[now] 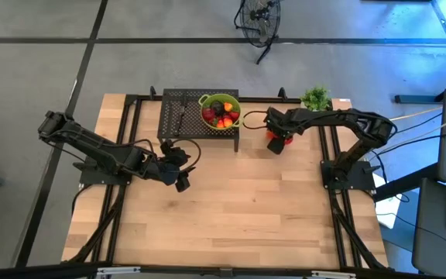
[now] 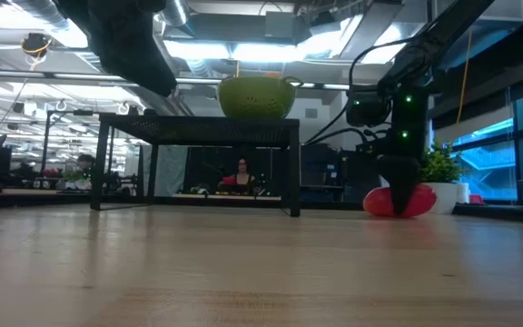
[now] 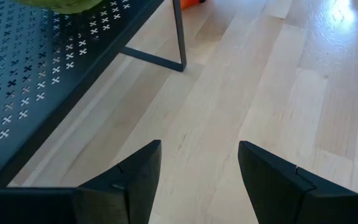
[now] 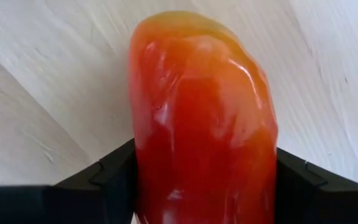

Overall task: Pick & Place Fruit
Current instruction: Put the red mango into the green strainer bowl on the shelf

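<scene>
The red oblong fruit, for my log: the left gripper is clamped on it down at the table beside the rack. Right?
Not quite: the right gripper is clamped on the red oblong fruit, as the high view shows. The left gripper is open, holding nothing.

A black perforated rack (image 1: 184,116) stands at the far middle of the wooden table (image 1: 238,209). A lime-green bowl (image 1: 207,101) sits on the rack's right end. A small potted plant (image 1: 316,98) stands near the table's far right corner. Beyond the table, a fan (image 1: 260,19) stands on the grey floor.
</scene>
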`<action>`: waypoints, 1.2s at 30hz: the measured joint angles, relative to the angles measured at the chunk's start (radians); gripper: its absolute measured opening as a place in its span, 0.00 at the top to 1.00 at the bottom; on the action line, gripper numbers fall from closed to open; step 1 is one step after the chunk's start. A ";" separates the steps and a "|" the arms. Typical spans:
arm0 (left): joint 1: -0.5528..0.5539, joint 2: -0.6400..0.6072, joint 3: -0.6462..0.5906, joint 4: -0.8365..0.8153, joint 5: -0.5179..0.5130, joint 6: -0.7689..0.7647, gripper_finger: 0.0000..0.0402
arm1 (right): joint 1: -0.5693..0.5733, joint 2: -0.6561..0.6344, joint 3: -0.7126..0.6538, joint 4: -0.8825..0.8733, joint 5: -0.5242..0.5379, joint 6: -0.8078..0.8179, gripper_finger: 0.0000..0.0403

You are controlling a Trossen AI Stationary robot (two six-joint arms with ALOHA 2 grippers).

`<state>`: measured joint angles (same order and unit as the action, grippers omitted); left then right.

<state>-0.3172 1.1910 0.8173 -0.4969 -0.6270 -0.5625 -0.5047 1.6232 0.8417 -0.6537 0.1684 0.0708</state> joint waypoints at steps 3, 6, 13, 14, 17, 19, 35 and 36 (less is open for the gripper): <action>0.000 0.000 0.000 0.000 0.000 0.000 0.48 | 0.012 -0.001 0.000 -0.014 0.002 0.000 0.36; 0.000 0.000 0.000 0.000 0.000 0.000 0.48 | 0.028 -0.013 -0.001 -0.030 -0.001 0.000 0.38; 0.000 0.000 0.000 0.000 0.001 0.013 0.48 | 0.068 -0.107 -0.002 -0.090 -0.004 0.045 0.36; 0.000 0.000 0.000 -0.001 0.005 0.014 0.48 | 0.075 -0.125 -0.002 -0.103 -0.004 0.054 0.36; 0.000 0.000 0.000 0.000 0.026 0.029 0.48 | 0.104 -0.179 -0.002 -0.144 -0.004 0.084 0.37; 0.000 0.000 0.000 0.000 0.029 0.033 0.48 | 0.126 -0.220 -0.001 -0.165 -0.005 0.117 0.37; 0.000 0.000 0.000 -0.012 0.030 0.079 0.48 | 0.406 -0.459 -0.001 -0.088 -0.078 0.445 0.36; 0.000 0.000 0.000 -0.016 0.030 0.079 0.48 | 0.420 -0.462 -0.001 -0.064 -0.084 0.450 0.36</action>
<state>-0.3168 1.1908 0.8173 -0.5126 -0.5968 -0.4835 -0.0847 1.1611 0.8406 -0.7179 0.0839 0.5207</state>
